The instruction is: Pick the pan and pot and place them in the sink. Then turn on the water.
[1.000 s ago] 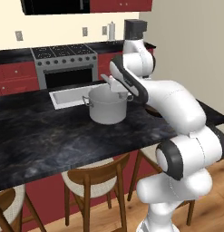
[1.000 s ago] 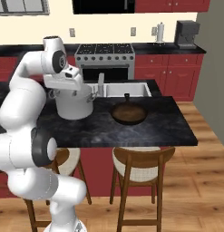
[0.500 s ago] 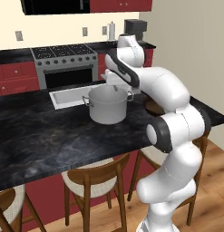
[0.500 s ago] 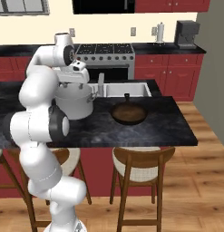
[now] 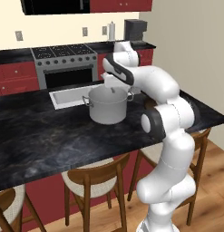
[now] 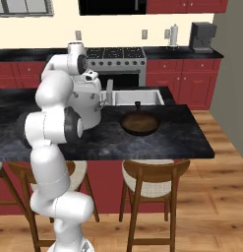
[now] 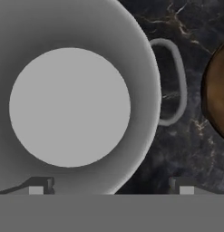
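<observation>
A: From the left base view, where does the robot stand?

B: The gripper (image 5: 112, 86) hangs over the rim of the pot (image 5: 107, 105), which sits on the dark counter (image 5: 45, 136) just in front of the sink (image 5: 70, 96). Nothing is held. If it descends off-centre, a finger could strike the rim and shove the pot rather than straddle its wall.

A: And the right base view?

B: The arm hides most of the pot (image 6: 91, 106). The pan (image 6: 139, 122) lies on the counter beside it, just in front of the sink (image 6: 137, 97), near the faucet (image 6: 109, 91). A tall pot lifted by one wall may tilt and swing, and could clip that faucet on the way into the basin.

A: The hand view?

B: It looks straight down into the pot (image 7: 70, 106). The fingertips (image 7: 41, 185) stand spread wide, one inside the rim, one outside near the loop handle (image 7: 172, 81). The pan (image 7: 217, 90) edge sits close; the outer finger could catch the loop or nudge the pan.
</observation>
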Robot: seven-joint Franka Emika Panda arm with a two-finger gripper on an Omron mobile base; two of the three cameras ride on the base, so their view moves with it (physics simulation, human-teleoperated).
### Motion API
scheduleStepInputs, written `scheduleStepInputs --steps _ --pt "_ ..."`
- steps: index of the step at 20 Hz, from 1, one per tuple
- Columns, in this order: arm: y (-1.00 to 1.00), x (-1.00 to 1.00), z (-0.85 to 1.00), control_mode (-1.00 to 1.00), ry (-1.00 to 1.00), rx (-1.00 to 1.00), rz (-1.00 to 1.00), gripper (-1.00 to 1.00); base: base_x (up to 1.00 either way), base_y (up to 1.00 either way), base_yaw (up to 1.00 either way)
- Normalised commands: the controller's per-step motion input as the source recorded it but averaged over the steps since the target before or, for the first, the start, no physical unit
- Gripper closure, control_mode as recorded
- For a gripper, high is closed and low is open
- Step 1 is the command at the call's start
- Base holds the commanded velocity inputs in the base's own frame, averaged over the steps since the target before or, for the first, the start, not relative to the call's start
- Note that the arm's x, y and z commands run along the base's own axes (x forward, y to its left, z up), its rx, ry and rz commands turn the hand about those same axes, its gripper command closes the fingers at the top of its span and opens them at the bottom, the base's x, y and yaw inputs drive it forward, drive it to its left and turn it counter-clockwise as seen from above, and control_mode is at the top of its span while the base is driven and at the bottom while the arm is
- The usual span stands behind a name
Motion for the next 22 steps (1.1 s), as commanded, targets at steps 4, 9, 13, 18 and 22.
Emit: scheduleStepInputs --steps 4,9,13,18,22 --pt "-0.21 0.08 -0.34 -1.00 0.00 0.00 0.00 -1.00 0.00 0.00 0.00" --pt "-0.13 -0.07 -0.03 -1.00 0.00 0.00 0.00 -1.00 0.00 0.00 0.00" --pt "-0.03 -0.02 0.00 -1.00 0.01 0.00 -0.03 -1.00 0.00 0.00 0.00" --pt "-0.03 -0.22 0.00 -1.00 0.03 0.00 -0.19 -1.00 0.00 0.00 0.00" --pt "0.00 -0.01 0.00 -1.00 0.00 0.02 -0.22 -1.00 0.00 0.00 0.00"
